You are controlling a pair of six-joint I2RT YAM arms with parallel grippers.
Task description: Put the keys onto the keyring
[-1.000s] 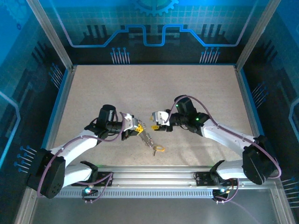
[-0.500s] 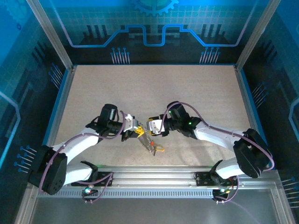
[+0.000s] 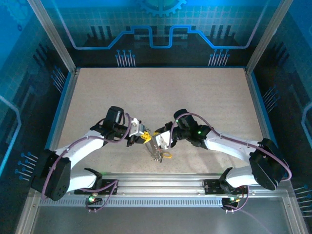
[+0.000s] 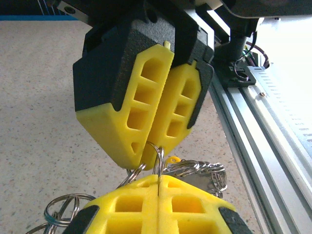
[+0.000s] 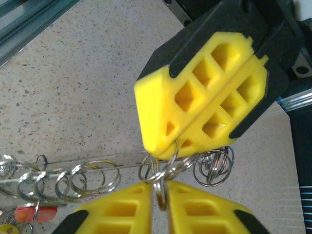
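Observation:
Both grippers meet tip to tip low over the table's front middle. My left gripper (image 3: 145,136) (image 4: 158,181) is shut on a thin silver ring of the keyring (image 4: 159,161). My right gripper (image 3: 158,142) (image 5: 160,189) faces it, closing on a linked silver ring (image 5: 161,187) of the same cluster. More linked rings (image 5: 73,180) hang below the grippers. A yellow-headed key (image 3: 166,156) (image 4: 173,160) lies just below the grippers. A red-headed key (image 5: 34,213) lies at the end of the chain of rings in the right wrist view.
An aluminium rail (image 3: 156,181) (image 4: 273,122) runs along the near edge close behind the grippers. The speckled tabletop (image 3: 156,92) stretches to the blue back wall, with a metal frame on both sides.
My right gripper has moved left and toward the near edge, up against the left gripper, and its jaws are closing on a ring. The left gripper has barely moved.

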